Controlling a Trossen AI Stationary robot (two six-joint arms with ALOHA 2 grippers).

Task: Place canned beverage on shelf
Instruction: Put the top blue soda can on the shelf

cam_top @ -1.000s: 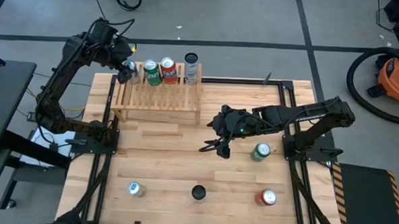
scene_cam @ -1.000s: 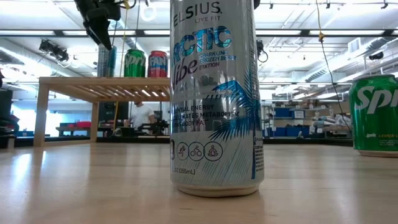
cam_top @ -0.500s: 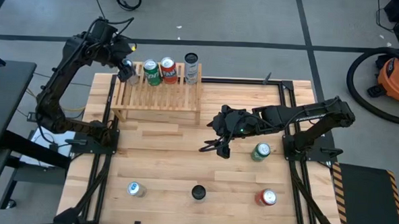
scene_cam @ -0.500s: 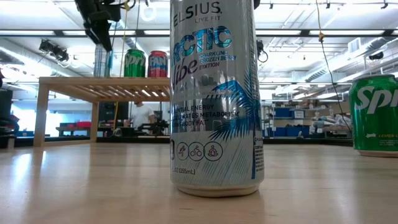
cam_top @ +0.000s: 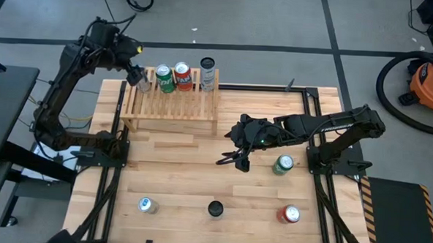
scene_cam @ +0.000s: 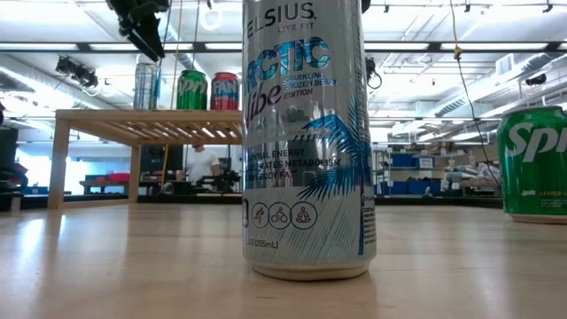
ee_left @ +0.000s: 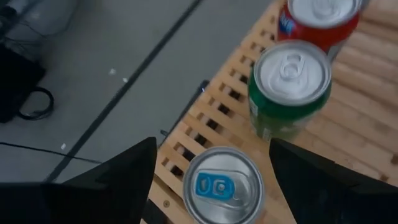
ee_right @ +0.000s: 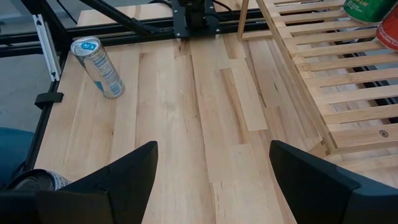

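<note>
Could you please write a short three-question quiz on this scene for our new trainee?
1. True or false: the left pincer grips the silver can on the shelf.
2. How many cans stand on the shelf? A) two B) three C) four
3. Fill in: the right pincer hangs open above the ____.

Key:
1. False: it is open, above the can and clear of it.
2. C: the silver can, the green can, the red can and the dark-topped can.
3. table
</note>
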